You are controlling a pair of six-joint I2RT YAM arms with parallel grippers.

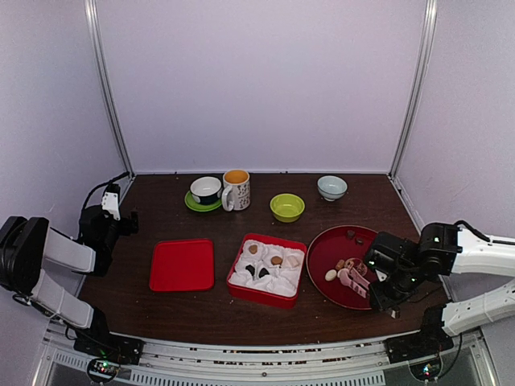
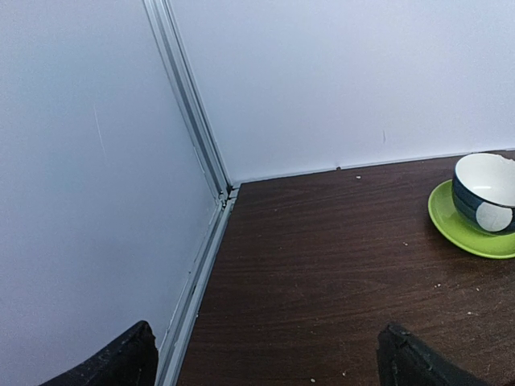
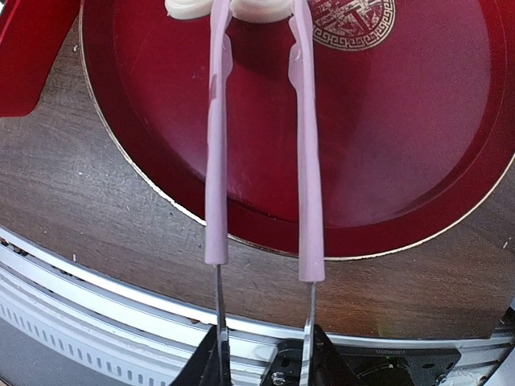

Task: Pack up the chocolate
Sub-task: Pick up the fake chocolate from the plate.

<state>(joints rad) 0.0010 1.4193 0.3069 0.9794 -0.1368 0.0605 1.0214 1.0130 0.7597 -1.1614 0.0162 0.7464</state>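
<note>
left gripper [image 2: 265,331]: jaws fully apart and holding nothing, poised over the far-left part of the tabletop [image 1: 161,225], close to the corner where the left wall [image 2: 80,161] meets the back wall.
right gripper [image 3: 265,358]: jaws clamped on the metal shanks of the tongs [image 3: 306,161], at the near rim of the plate [image 1: 319,248].
tongs: the pink arms stand apart and reach out over the plate. They meet the top edge of the right wrist view, and a cream-white piece of chocolate shows between them.
chocolate [image 1: 276,260]: several pieces sit in the white paper lining of the box [image 1: 261,297]. Others lie on the plate, most near the tong ends and two dark ones toward its far rim.
box: open, set between the lid [image 1: 183,264] and the plate. Its right wall is just beside the plate rim, and whether they touch cannot be told. A narrow gap parts it from the lid.
near edge: the plate's near rim runs close to the tabletop's front edge, with the metal rail [image 3: 96,289] just beyond.
back row: cup [image 1: 206,189] on saucer [image 1: 193,205], mug [image 1: 236,191], green bowl [image 1: 287,207] and pale bowl [image 1: 331,187]. A band of brown tabletop separates this row from the lid and box.
left margin: an aluminium strip [image 2: 193,281] runs along the foot of the left wall. The cup and saucer lie to the right of the open jaws.
</note>
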